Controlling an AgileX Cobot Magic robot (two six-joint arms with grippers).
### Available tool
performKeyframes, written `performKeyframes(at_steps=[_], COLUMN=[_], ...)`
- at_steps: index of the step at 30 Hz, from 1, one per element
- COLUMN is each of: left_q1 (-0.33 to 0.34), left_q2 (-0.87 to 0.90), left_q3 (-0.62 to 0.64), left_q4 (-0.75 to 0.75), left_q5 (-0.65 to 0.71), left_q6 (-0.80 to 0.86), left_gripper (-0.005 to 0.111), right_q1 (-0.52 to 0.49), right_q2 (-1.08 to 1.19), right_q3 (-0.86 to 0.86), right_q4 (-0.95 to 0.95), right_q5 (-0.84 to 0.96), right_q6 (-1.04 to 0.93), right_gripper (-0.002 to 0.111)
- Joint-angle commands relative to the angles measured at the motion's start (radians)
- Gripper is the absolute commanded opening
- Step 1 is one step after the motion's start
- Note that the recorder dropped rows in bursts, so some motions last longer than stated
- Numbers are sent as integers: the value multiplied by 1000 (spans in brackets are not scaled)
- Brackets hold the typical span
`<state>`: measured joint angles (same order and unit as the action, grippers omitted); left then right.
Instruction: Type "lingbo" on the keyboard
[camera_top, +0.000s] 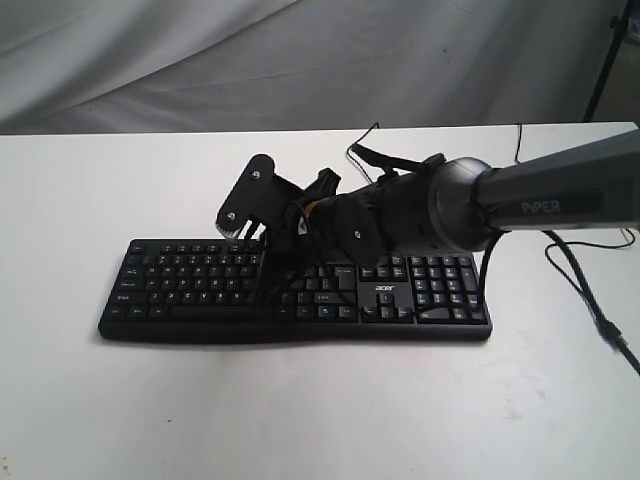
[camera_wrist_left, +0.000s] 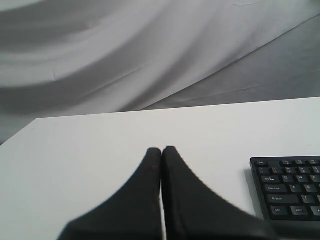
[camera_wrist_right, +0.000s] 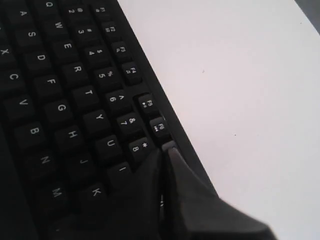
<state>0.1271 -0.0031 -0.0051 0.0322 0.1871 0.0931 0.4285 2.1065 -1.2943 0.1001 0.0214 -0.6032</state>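
2 grippers, both pressed together, pinching nothing. The right gripper (camera_wrist_right: 167, 148) reaches in from the right on its long arm (camera_top: 545, 195), angled down, tips at the upper rows of the keyboard (camera_top: 200, 285) by the 8 key (camera_wrist_right: 137, 149). The left gripper (camera_wrist_left: 161, 150) sits over bare table (camera_top: 300, 400) off its left end. Keyboard lies mid-table, long axis left-right in the exterior view, number pad rightward, open surface all round.

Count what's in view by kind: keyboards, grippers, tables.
black acer keyboard: 1
grippers: 2 (left gripper, right gripper, both shut)
white table: 1
Total: 4
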Motion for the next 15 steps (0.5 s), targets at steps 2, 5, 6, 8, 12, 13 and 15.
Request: performKeyframes(at_steps=[2, 5, 6, 8, 12, 13, 15], left_q1=[-4, -4, -4, -4, -4, -4, -4], left_q2=[3, 3, 3, 3, 3, 3, 3], left_q3=[5, 5, 5, 5, 5, 5, 5], left_q4=[-1, -1, -1, -1, -1, -1, -1], left_q5=[-4, -4, -4, -4, -4, -4, -4], left_q6=[-3, -3, -3, -3, -3, -3, -3], left_gripper=[1, 1, 1, 1, 1, 1, 1], right_q1=[-10, -10, -10, -12, -24, -24, -24], right_q2=[24, 30, 30, 30, 30, 30, 30], right_q3=[6, 6, 6, 6, 11, 13, 13], right_q4=[-11, -11, -11, -11, -11, -11, -11], right_q5=[-2, -4, -4, -4, 1, -1, 5], right_q6=[-18, -18, -18, -18, -18, -18, -18], right_gripper=[0, 0, 0, 0, 0, 0, 0])
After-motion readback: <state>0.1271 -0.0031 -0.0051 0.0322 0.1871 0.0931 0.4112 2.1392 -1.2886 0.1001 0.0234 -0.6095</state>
